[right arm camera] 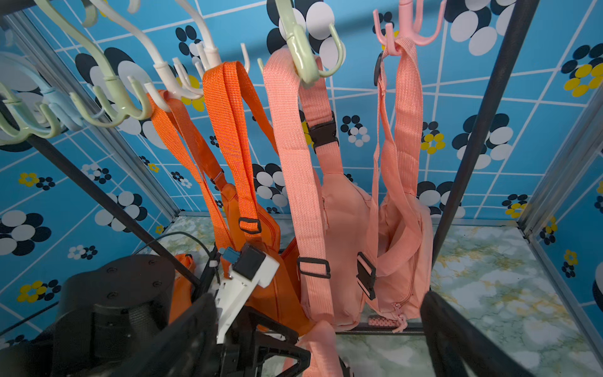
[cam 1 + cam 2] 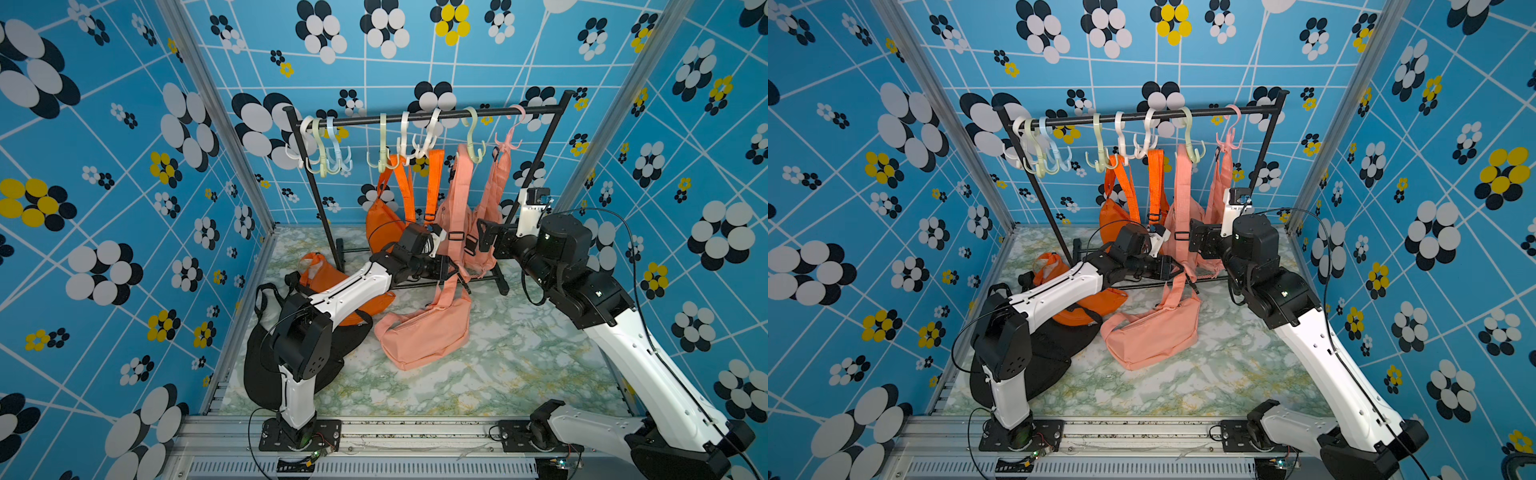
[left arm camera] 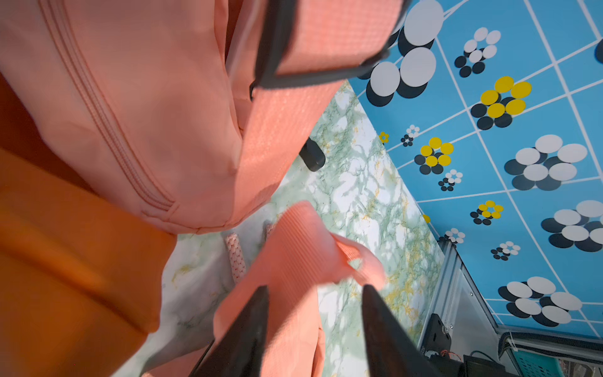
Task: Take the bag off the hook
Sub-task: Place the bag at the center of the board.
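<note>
Apparently the work on this bag is nearly done. At the lower left of both top views a black bag (image 2: 266, 374) lies flat on the marble floor (image 2: 478, 382). Just right of it an orange bag (image 2: 328, 278) lies partly under the left arm (image 2: 357, 286). Both are on the floor, clear of the hooks.

At the centre, the left gripper (image 2: 451, 270) points toward the foot of the rack. In the left wrist view its fingers (image 3: 248, 326) stand apart and the salmon strap (image 3: 287, 261) lies loose between them, not pinched, so I judge this is the release step. That strap runs down to the salmon bag (image 2: 424, 332), which rests on the floor at the centre, off every hook.

Above, more bags hang from hooks on the black rail (image 2: 415, 113): 2 hanging orange bags (image 2: 384, 216) first, then 2 hanging salmon bags (image 2: 490, 199).

At the right, the right gripper (image 2: 484, 237) hovers just before those salmon bags. Its jaws are spread wide with nothing inside, probably so that it can take the next strap.
</note>
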`<state>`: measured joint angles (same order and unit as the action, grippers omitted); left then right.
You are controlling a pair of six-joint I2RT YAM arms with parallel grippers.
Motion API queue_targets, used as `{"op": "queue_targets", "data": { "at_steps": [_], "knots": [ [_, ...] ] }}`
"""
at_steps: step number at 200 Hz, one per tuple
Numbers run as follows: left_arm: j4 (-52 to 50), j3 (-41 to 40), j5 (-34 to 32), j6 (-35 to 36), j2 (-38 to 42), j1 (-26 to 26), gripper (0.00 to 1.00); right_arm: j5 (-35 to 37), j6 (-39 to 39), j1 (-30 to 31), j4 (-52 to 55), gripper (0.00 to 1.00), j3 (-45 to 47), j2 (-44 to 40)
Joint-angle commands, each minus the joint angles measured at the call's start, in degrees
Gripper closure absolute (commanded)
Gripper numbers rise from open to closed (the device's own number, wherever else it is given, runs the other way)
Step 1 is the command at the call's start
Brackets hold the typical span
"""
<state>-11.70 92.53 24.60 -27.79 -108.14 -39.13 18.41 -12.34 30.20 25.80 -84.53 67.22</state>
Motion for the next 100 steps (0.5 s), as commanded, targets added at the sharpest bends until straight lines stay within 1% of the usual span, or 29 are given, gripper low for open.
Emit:
{"op": "queue_targets", "data": {
  "at_steps": [1,13,14,15,17,44,58,72,87,96,100],
  "knots": [
    [-1.5,0.3,-2.7,0.7,5.8,0.0,0.22,1.8,1.3,-0.1,2.6,0.01,0.7,1.4],
    [-2.4,-1.0,-7.1,2.3,9.5,0.1,0.15,1.6,1.2,0.0,2.5,0.01,0.9,2.3],
    [-2.5,-1.1,-7.5,2.4,9.9,0.1,0.07,1.5,1.2,-0.1,2.6,0.01,0.9,2.4],
    [-2.5,-1.3,-7.9,2.7,10.2,0.2,0.03,1.4,1.2,-0.1,2.6,0.01,0.9,2.5],
    [-2.6,-1.5,-8.6,3.1,10.7,0.1,0.00,1.3,1.1,-0.1,2.5,0.01,0.8,2.7],
    [-3.5,-5.3,-18.5,7.8,19.9,0.2,0.01,-1.3,0.8,0.0,1.3,0.01,0.1,5.3],
    [-2.2,-8.7,-23.6,9.9,24.5,0.2,0.01,-3.0,0.3,-0.1,1.2,0.01,-0.4,7.4],
    [-0.3,-12.6,-28.2,12.1,28.2,0.3,0.01,-4.8,-0.2,0.0,1.7,0.03,-1.6,9.7],
    [0.5,-15.9,-30.8,13.1,30.3,0.9,0.01,-6.7,-1.3,-0.1,2.1,0.05,-2.5,12.3],
    [-0.1,-16.9,-30.5,12.8,30.4,1.8,0.01,-8.1,-2.0,0.0,2.2,0.08,-2.8,13.6],
    [-0.4,-17.2,-30.0,12.5,30.3,2.3,0.01,-8.8,-2.4,-0.1,2.3,0.10,-2.9,14.1]
  ]
}}
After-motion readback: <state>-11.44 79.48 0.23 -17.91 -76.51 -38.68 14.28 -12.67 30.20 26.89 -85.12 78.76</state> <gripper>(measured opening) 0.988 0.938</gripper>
